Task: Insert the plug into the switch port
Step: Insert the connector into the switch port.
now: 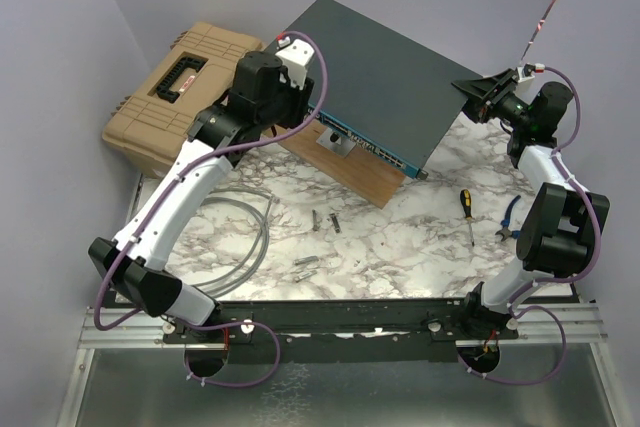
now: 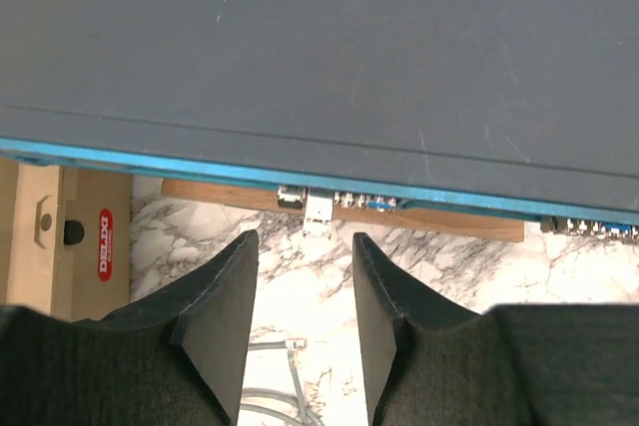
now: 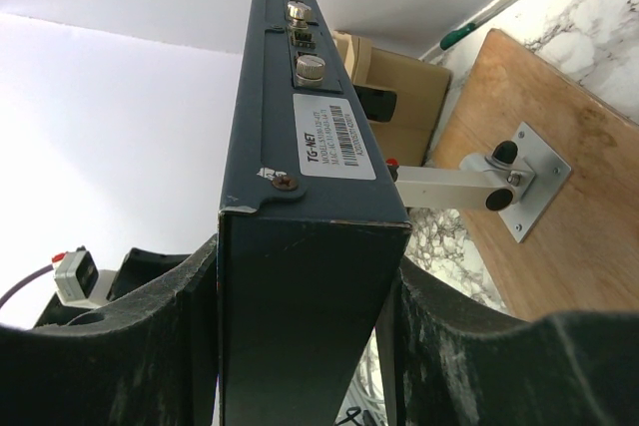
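Reaches with the left arm [image 1: 170, 207] from its base up and forward, elbow low near the counter [image 1: 400, 237] edge, wrist raised high and tipped down over the blue face of the switch [image 2: 319, 47]. Holds the left fingers [image 2: 225, 316] spread with nothing between them, just short of that blue face and not touching it. Shows, straight ahead of the gap, a small pale plug [image 2: 318, 214] sticking out of the row of sockets [image 2: 364, 201]; cannot tell how deep it sits. Shows a tan toolbox [image 2: 60, 226] off to the left of these fingers and a grey cable [image 1: 262, 242] on the marble back toward the arm's base.

Folds the right arm [image 1: 545, 227] up from its base, elbow out to the right, forearm angled back in toward the switch's right corner. Pinches that corner across its thickness with the right fingers [image 3: 140, 346], one finger on each broad face, the box tilted. Shows, beyond these fingers, the labelled narrow side running away, and to its right a metal bracket [image 3: 499, 177] screwed to a wooden board [image 3: 559, 246], its arm reaching to the switch. Leaves a screwdriver [image 1: 467, 215] and pliers [image 1: 510, 219] on the counter, well apart from the right fingers, beside the elbow.
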